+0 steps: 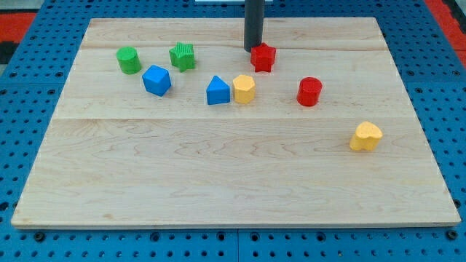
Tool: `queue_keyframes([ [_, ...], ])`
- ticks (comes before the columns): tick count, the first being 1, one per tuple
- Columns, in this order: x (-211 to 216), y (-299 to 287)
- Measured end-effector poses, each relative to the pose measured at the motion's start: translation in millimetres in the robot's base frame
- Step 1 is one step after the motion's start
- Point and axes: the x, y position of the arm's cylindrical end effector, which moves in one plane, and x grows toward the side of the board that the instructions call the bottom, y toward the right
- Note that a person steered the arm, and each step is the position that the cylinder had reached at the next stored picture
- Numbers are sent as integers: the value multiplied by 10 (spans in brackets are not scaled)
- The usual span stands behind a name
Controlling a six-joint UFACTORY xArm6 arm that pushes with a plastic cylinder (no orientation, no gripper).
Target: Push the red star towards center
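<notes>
Bright, even light falls on the pale table (pixel 218 167); shadows under the blocks are short and soft; no glare shows. Focus looks slightly soft throughout, perhaps from low resolution.

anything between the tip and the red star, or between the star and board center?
Nothing between them: my tip sits at the red star, on its upper-left side. Toward center, the yellow block lies just below-left of the star, near the path; the red cylinder stands off to the right.
</notes>
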Motion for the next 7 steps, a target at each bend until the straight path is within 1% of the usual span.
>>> queue_keyframes([
  [5,799,-4],
  [6,877,-75],
  [7,723,-488],
])
